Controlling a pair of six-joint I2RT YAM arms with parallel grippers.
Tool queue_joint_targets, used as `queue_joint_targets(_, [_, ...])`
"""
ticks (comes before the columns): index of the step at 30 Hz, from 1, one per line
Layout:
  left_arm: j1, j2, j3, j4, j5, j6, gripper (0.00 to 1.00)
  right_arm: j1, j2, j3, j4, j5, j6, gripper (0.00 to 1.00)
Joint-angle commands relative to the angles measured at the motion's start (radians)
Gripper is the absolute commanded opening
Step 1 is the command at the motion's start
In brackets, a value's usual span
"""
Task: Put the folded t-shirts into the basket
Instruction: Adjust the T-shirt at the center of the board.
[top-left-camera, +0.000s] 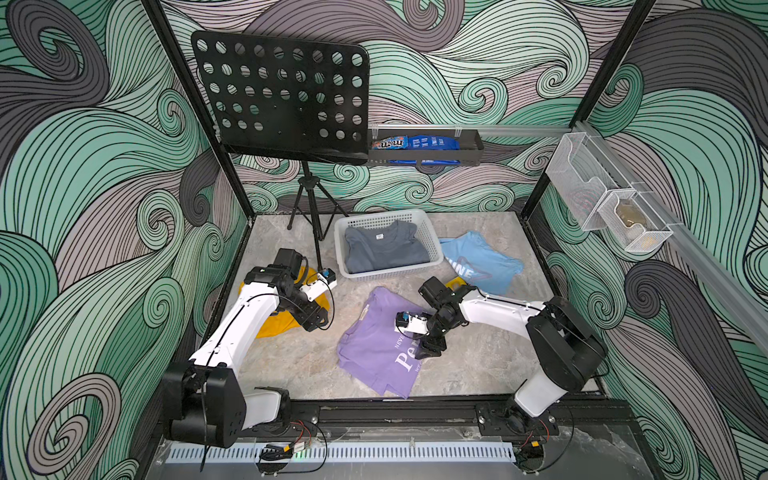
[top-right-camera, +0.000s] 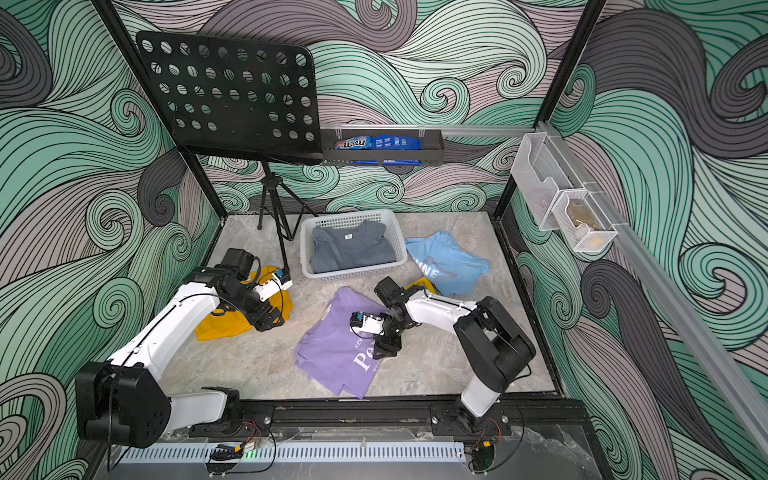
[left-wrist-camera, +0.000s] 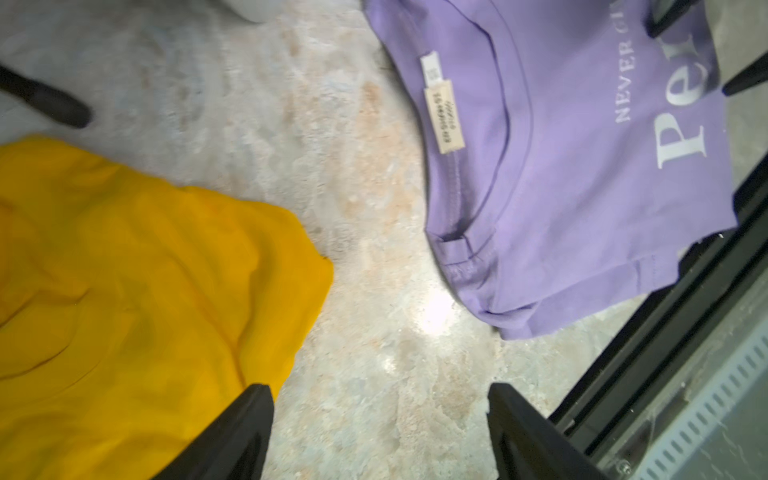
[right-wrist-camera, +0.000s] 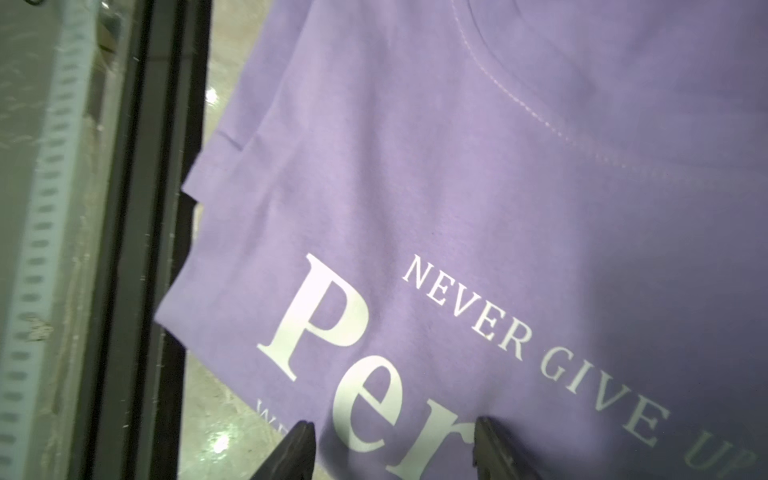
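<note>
The white basket (top-left-camera: 392, 275) (top-right-camera: 354, 272) stands at the back middle of the table with the dark grey t-shirt (top-left-camera: 384, 249) (top-right-camera: 351, 251) folded inside. On the table lie the light blue t-shirt (top-left-camera: 478, 262) to its right, the lilac "Persist" t-shirt (top-left-camera: 370, 345) (left-wrist-camera: 561, 187) (right-wrist-camera: 457, 187) in front, and the mustard yellow t-shirt (top-left-camera: 272, 328) (left-wrist-camera: 124, 291), partly under my left arm. My left gripper (top-left-camera: 313, 322) (left-wrist-camera: 380, 390) is open over bare table beside the yellow shirt's edge. My right gripper (top-left-camera: 430, 351) (right-wrist-camera: 392, 428) is open just above the lilac shirt's white print, holding nothing.
A black perforated music stand (top-left-camera: 282, 91) on a tripod (top-left-camera: 311, 216) rises behind the left arm, next to the basket. A black tray (top-left-camera: 473, 145) with snack packs hangs on the back wall. White wire-mesh holders (top-left-camera: 606, 203) hang on the right wall. A black rail (top-left-camera: 395, 411) borders the front.
</note>
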Motion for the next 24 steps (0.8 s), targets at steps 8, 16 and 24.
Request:
queue_joint_targets(8, [-0.381,-0.047,-0.21,0.234,-0.133,0.213,0.83,-0.136,0.096,0.097,0.106,-0.051,0.101,0.65])
queue_joint_targets(16, [-0.531,0.121,-0.241,0.418,-0.336,0.207,0.82,-0.204,0.074,-0.013,0.083,-0.016,0.071,0.59])
queue_joint_targets(24, [-0.532,0.248,-0.198,0.612,-0.507,0.194,0.81,-0.244,-0.003,-0.119,0.047,0.048,0.011,0.56])
